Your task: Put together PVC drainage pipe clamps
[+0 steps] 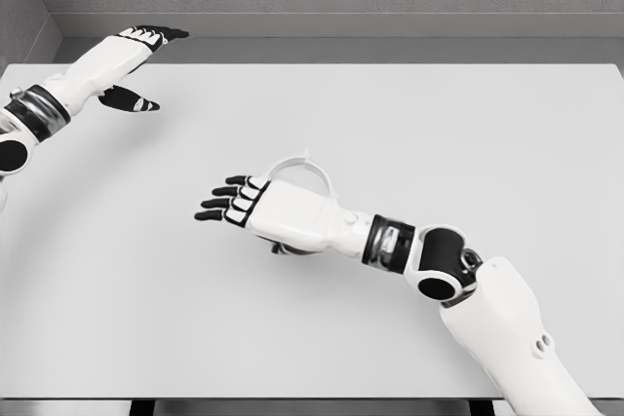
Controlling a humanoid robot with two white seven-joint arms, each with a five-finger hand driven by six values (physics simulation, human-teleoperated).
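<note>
Right robot hand [255,208] hovered open, fingers extended, directly over white pipe clamp ring [310,169] on table [468,133]; left robot hand [136,65] open, far off.

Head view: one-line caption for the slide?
Right hand, fingers extended, hovers over a white pipe clamp ring on the white table; left hand rests open at far left.

white arms [312,216], black fingertips [216,204]

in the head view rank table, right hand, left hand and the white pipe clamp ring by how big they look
1. table, by far the largest.
2. right hand, but it is nearer the camera, so unsure against the left.
3. left hand.
4. pipe clamp ring, partly hidden under the right hand, so its full size is unclear.
</note>
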